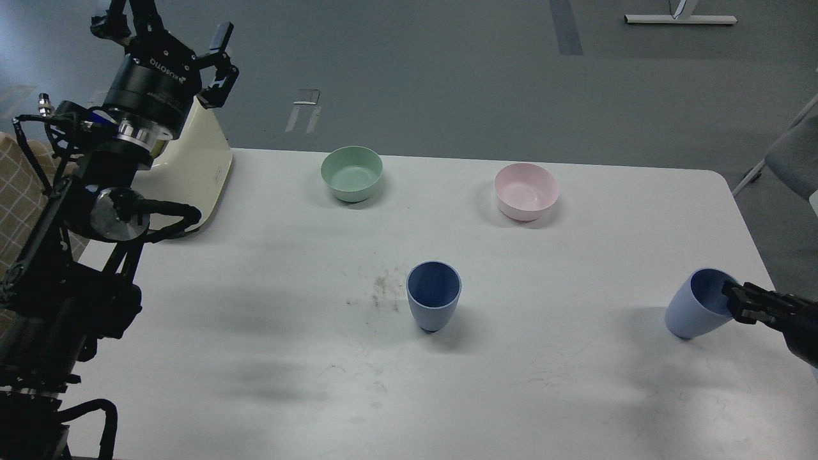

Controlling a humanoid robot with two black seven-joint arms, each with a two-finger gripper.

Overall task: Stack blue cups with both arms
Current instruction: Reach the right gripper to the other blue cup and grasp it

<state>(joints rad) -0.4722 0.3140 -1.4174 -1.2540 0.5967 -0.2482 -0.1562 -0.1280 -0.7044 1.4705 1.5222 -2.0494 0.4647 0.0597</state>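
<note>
One blue cup (434, 303) stands upright near the middle of the white table (255, 306). A second blue cup (691, 312) sits tilted near the table's right edge, its mouth turned towards the right. My right gripper (735, 301) comes in from the right edge, and its fingers are pinched on this cup's rim. My left gripper (167, 30) is raised high at the far left, above the table's back left corner. Its fingers are spread and it holds nothing. It is far from both cups.
A mint-green bowl (352, 172) and a pink bowl (526, 190) stand at the back of the table. A cream-coloured appliance (198, 163) sits at the back left under my left arm. A dark smudge (382, 287) lies left of the middle cup. A grey chair (795, 156) stands off the right side.
</note>
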